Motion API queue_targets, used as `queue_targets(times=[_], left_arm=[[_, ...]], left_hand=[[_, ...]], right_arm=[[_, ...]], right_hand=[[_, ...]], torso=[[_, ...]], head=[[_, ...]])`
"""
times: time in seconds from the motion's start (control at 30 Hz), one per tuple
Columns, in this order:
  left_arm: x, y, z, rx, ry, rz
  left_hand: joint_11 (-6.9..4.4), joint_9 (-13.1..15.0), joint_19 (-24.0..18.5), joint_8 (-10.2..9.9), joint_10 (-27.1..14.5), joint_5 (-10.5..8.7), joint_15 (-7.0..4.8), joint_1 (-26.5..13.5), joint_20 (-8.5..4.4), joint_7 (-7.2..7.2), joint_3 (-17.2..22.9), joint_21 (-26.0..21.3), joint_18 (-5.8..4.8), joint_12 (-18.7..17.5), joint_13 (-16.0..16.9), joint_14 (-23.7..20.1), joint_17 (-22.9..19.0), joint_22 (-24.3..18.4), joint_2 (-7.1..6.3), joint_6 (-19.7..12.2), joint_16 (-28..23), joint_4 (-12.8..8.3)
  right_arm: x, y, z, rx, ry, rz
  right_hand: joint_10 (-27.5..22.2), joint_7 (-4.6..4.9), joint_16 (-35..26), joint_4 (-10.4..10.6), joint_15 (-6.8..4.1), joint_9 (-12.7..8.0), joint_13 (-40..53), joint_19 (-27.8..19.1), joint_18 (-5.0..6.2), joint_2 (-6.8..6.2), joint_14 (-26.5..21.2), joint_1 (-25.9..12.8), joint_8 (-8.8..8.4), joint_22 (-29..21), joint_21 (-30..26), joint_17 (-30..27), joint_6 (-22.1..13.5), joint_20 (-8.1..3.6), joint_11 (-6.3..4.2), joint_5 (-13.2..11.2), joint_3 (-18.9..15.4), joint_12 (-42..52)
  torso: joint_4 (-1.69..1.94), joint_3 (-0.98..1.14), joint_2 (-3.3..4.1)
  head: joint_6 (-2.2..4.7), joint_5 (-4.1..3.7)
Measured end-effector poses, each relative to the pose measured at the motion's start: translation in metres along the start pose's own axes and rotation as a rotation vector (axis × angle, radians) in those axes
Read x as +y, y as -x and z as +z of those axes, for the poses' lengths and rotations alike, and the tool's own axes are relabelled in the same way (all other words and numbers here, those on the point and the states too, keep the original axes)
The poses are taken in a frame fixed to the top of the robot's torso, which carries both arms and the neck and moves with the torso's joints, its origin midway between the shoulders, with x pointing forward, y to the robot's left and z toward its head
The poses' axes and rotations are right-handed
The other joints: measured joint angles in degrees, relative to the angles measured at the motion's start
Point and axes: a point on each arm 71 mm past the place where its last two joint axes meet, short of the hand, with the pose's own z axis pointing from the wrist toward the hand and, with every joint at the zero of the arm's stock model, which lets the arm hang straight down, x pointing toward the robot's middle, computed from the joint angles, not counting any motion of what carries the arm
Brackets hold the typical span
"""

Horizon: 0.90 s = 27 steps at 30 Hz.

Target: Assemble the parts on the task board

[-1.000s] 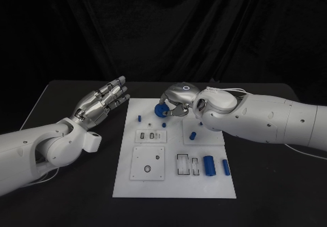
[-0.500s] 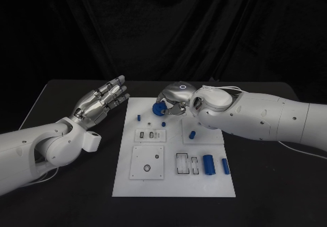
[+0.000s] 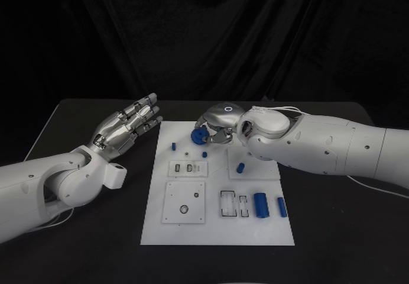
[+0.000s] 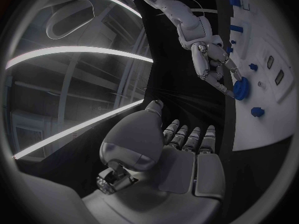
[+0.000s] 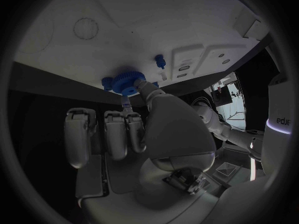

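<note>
So the right hand [image 3: 220, 125] has its fingers [image 5: 127, 127] pinched on a blue gear [image 3: 198, 136], held just above the far end of the task board [image 3: 217, 234], near the left side of that end. From the right wrist view the gear [image 5: 123, 81] sits right at the fingertips, close to the board's edge. I can't tell if it's touching the board yet.

The left hand [image 3: 127, 127] is off to the side over the black counter [image 3: 85, 118], fingers spread and flat, holding nothing.

My guess is the step is seating that gear on its spot at the far end. To do it well I'd keep the gear flat to the board, line the bore up with whatever post it goes on, and lower straight down, no tilting. A small blue peg [image 3: 175, 146] and another [image 3: 204, 156] stand nearby, so don't knock those. Only release once it sits flush.
</note>
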Motion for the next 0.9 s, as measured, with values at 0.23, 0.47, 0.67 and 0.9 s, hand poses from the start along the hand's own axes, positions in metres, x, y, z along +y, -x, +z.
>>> queue_targets(times=[0.23, 0.47, 0.67, 0.9], left_arm=[[0.0, 0.0, 0.0, 0.001, 0.0, -0.001], [0.0, 0.0, 0.0, 0.002, 0.0, -0.001], [0.0, 0.0, 0.001, 0.003, 0.0, -0.002], [0.0, 0.001, -0.001, 0.002, 0.0, -0.002]], left_hand=[[0.0, 0.0, 0.0, 0.0, 0.0, 0.0, 0.0, 0.0, 0.0, 0.0, 0.0, 0.0, 0.0, 0.0, 0.0, 0.0, 0.0, 0.0, 0.0, 0.0, 0.0, 0.0], [0.0, 0.0, -0.16, 0.0, 0.0, -0.01, 0.0, 0.0, 0.16, 0.0, 0.0, 0.0, 0.0, 0.0, 0.0, 0.0, 0.01, -0.01, 0.0, 0.0, 0.0, 0.0], [0.0, -0.01, -0.2, 0.0, 0.0, -0.01, 0.0, 0.0, 0.2, 0.0, -0.01, 0.0, 0.0, 0.0, 0.0, 0.0, 0.02, -0.01, 0.0, 0.0, 0.0, 0.0], [0.0, -0.01, -0.2, 0.0, 0.0, -0.01, 0.0, 0.0, 0.2, 0.0, -0.01, 0.0, 0.0, 0.0, 0.0, 0.0, 0.03, -0.01, 0.0, 0.0, 0.0, 0.01]], right_arm=[[0.0, -0.001, 0.0, 0.01, -0.001, 0.0], [-0.001, -0.001, -0.001, 0.016, -0.004, 0.0], [-0.003, -0.002, -0.001, 0.021, -0.009, 0.0], [-0.011, -0.001, -0.01, 0.006, -0.022, 0.004]], right_hand=[[0.0, -0.07, 0.0, 0.0, 0.0, -0.74, 0.0, 0.21, 0.0, -0.24, 0.0, -0.24, 0.06, 0.0, -0.24, 0.0, -1.36, -0.21, 0.0, -1.51, 0.0, 0.0], [0.2, -0.18, 0.0, -0.16, 0.0, -1.16, 0.0, 0.2, 0.0, -0.24, 0.0, -0.24, 0.06, -0.01, -0.65, -0.01, -2.45, -0.23, -0.2, -1.67, 0.16, 0.0], [0.2, -0.18, 0.0, -0.31, 0.0, -1.29, 0.0, 0.01, 0.01, -0.24, 0.0, -0.24, 0.06, -0.01, -0.86, -0.01, -2.45, -0.42, -0.2, -1.67, 0.31, 0.0], [0.2, -0.18, 0.0, -0.1, 0.0, -1.35, 0.0, 0.0, 0.0, -0.24, 0.0, -0.24, 0.06, -0.02, -1.31, -0.01, -2.45, -0.42, -0.2, -1.51, 0.41, 0.0]], torso=[[0.07, 0.02, 0.0], [0.04, 0.02, -0.01], [0.02, 0.02, -0.03], [0.03, 0.01, -0.01]], head=[[-0.06, -0.07], [-0.14, 0.1], [-0.14, 0.15], [0.08, 0.2]])
